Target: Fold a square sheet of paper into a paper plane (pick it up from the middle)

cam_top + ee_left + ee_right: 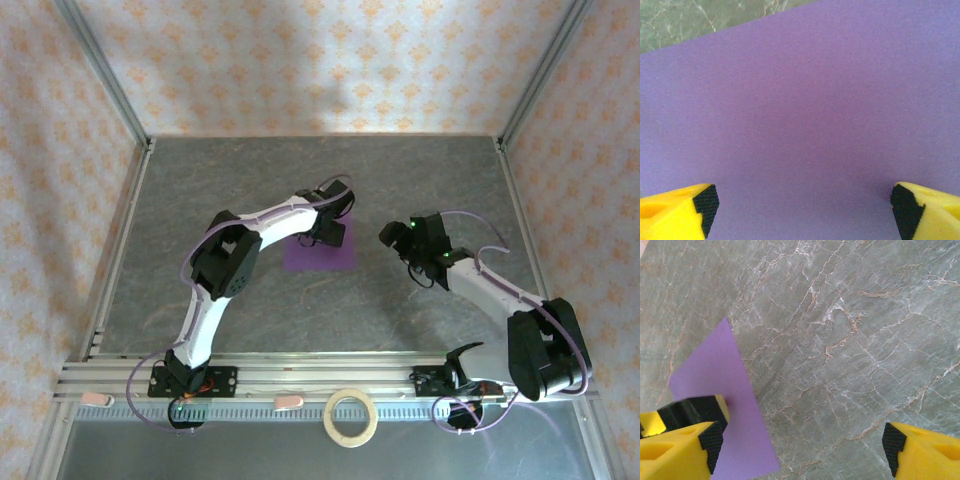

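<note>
The grey marbled counter (200,200) carries the flat square sheet of thin purple paper (322,258) near its middle, its edges roughly in line with the counter's sides. The left tool (805,202) hangs directly over the sheet, jaws wide apart and empty. The right tool (800,447), likewise spread and empty, sits just off the sheet's right edge, so the left arm looks better placed.

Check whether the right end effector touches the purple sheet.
Apart. The top external view shows bare table between the right end effector and the square sheet of paper.
</note>
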